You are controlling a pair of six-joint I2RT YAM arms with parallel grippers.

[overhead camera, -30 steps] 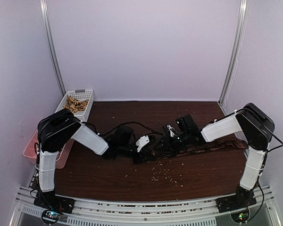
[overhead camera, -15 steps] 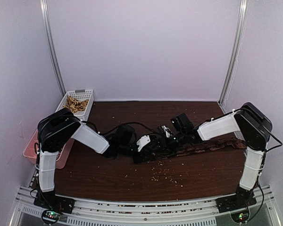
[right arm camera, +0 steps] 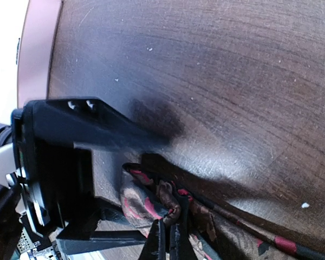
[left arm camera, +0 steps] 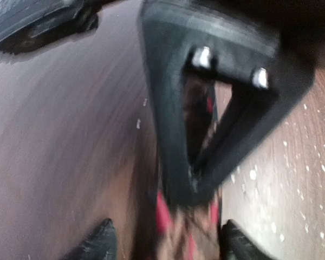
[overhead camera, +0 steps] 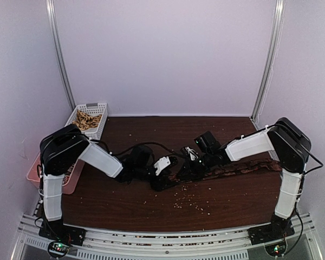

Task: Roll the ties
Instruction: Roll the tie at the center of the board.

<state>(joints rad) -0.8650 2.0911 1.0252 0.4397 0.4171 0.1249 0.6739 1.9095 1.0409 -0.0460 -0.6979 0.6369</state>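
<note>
Right pincer (right arm camera: 167, 241) pinches a fold of the long dark-brown patterned fabric tie (overhead camera: 244, 168); left pincer (left arm camera: 168, 245) stands open astride it on the dark wooden surface (overhead camera: 114, 200).

The right gripper (right arm camera: 168, 238) sits about where it was, now pinched shut on the tie (overhead camera: 244, 168); the left gripper (left arm camera: 168, 246) now stands wider apart.

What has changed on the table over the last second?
The right hand stayed about where it was and closed on the tie's bunched end. The left hand spread its fingers, which now stand apart either side of the fabric. The tie's long tail, the crumbs and the white basket stayed put.
</note>
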